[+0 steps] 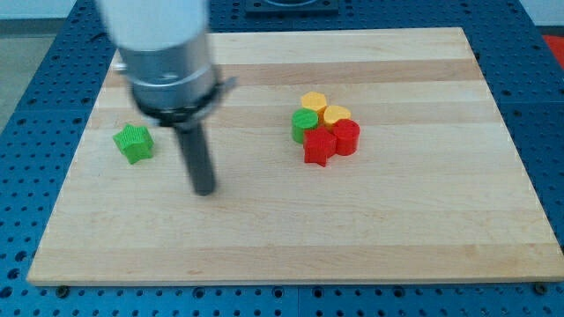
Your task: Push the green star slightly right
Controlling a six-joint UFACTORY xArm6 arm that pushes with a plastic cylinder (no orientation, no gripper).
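Observation:
The green star (134,143) lies on the wooden board (291,238) at the view's left. My tip (204,188) rests on the board to the right of the star and a little below it, apart from it by a clear gap. The rod comes down from the arm's grey and black body (167,62) at the view's top left.
A tight cluster sits right of the board's middle: a green round block (304,124), a yellow block (313,103), a yellow heart-like block (336,114), a red star (319,147) and a red round block (347,137). Blue perforated table surrounds the board.

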